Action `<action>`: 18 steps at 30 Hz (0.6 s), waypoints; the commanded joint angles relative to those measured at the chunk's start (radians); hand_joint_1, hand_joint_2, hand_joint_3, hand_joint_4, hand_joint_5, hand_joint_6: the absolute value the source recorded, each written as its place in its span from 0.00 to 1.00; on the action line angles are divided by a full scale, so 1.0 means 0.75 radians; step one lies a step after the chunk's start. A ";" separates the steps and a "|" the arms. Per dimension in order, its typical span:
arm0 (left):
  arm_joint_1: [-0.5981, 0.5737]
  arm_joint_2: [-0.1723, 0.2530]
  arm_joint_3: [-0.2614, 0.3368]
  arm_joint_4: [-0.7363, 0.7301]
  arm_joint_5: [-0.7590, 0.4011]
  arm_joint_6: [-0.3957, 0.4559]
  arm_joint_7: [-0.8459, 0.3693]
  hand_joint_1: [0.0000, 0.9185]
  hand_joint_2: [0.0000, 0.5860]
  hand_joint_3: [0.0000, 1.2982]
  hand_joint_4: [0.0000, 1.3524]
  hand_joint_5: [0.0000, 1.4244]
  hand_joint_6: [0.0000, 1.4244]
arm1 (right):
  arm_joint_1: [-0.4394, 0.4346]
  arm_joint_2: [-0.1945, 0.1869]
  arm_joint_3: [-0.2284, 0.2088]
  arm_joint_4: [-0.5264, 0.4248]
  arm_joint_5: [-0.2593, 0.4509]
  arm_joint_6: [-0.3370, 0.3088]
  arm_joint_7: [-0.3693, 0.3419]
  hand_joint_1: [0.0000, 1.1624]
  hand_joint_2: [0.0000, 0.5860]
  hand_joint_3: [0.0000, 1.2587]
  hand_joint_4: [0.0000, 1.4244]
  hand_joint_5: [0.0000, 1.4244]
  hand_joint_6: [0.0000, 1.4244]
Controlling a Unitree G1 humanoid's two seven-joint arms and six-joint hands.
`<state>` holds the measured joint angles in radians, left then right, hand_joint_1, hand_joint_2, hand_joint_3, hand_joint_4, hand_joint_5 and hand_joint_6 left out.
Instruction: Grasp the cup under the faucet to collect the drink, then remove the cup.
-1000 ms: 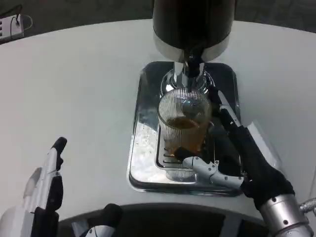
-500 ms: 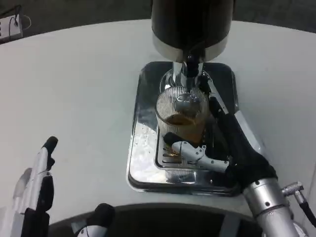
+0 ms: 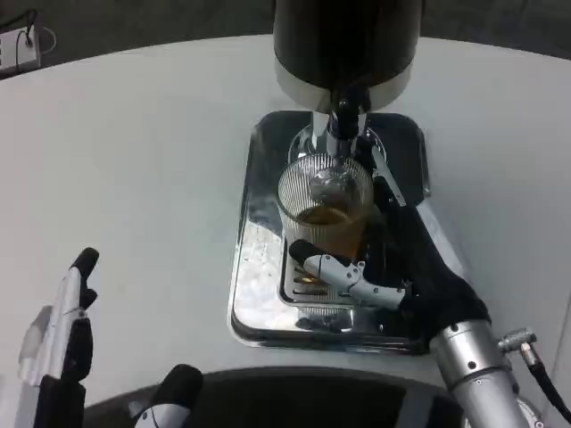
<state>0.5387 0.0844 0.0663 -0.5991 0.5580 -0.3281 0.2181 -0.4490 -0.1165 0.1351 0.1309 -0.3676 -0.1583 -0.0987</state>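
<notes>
We are finding the cup [image 3: 326, 209] standing upright on the tray [image 3: 259, 294], directly beneath the faucet [image 3: 343, 111], and partly filled with amber drink. Our right hand [image 3: 393, 267] is reaching around the cup from its right and near side: the thumb is crossing the front of the glass low down, and the dark fingers are running up along the far right wall. We are judging this not yet a hold on the cup, though the contact on the far side is hidden by the glass itself.

The cup's long axis is running vertical, and its mouth is sitting just under the spout. The faucet is lying above and slightly beyond the hand, so we are judging that withdrawal should go toward the robot along the tray, keeping the cup upright, not straight up.

Our left hand [image 3: 62, 334] is resting well apart to the left, fingers extended together and gripping nothing. The right hand is clearly the nearer, and the one doing the work.
</notes>
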 commanded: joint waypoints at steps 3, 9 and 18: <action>0.025 -0.011 0.015 -0.023 -0.003 0.025 -0.015 0.00 0.25 0.00 0.00 0.07 0.00 | -0.042 0.033 0.017 0.065 -0.005 0.017 -0.033 0.64 0.29 0.00 0.04 0.09 0.17; 0.035 -0.020 0.028 -0.031 -0.016 0.032 -0.015 0.00 0.25 0.01 0.00 0.07 0.00 | -0.074 0.051 0.016 0.121 0.003 0.019 -0.051 0.66 0.29 0.00 0.06 0.11 0.20; 0.022 -0.024 0.046 -0.037 -0.018 0.047 -0.029 0.00 0.25 0.02 0.00 0.07 0.00 | -0.089 0.078 0.017 0.157 0.015 0.022 -0.084 0.68 0.28 0.11 0.17 0.23 0.41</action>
<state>0.5454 0.0687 0.0933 -0.6164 0.5547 -0.3078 0.2078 -0.5220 -0.0741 0.1400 0.2264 -0.3636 -0.1584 -0.1664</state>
